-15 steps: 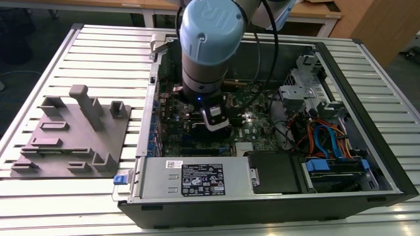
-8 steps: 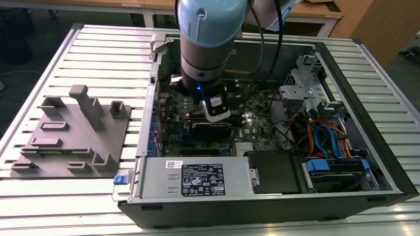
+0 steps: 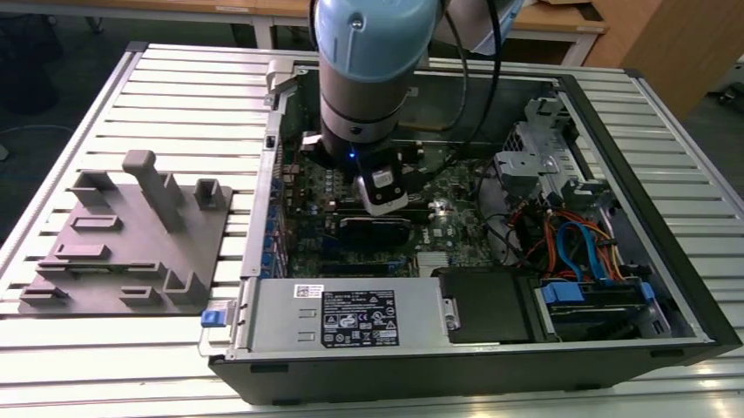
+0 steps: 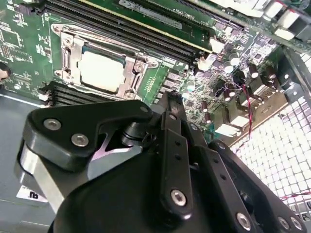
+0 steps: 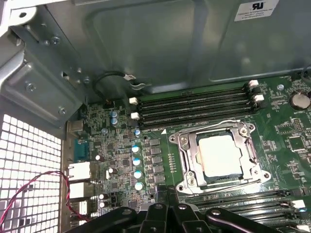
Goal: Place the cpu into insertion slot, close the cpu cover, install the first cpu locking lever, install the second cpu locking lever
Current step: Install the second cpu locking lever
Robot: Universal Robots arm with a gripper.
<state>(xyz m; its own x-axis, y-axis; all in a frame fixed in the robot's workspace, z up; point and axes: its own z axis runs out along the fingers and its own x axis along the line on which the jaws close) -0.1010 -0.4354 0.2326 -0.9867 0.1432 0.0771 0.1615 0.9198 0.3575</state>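
Exterior view: the arm reaches down into an open computer case (image 3: 651,287) lying on a slatted table (image 3: 117,348), with the gripper (image 3: 384,207) low over the green motherboard (image 3: 454,200); a grey fixture block (image 3: 128,244) sits on the table well apart from the tool, toward the exterior view's left. Second wrist view: the black gripper (image 4: 171,99) shows its fingers drawn together, pinching nothing, their tips just above the board. Just beyond the tips sits the insertion slot (image 4: 65,60) with the cpu (image 4: 102,72) lying flat in it, and the cpu cover (image 4: 133,68) is down around the chip as a silver frame. First wrist view: the gripper (image 5: 167,196) hovers close beside the insertion slot (image 5: 182,187); the cpu (image 5: 218,155) rests inside the cpu cover (image 5: 187,155), and the long black memory slots (image 5: 194,109) lie farther from the tool, past the socket.
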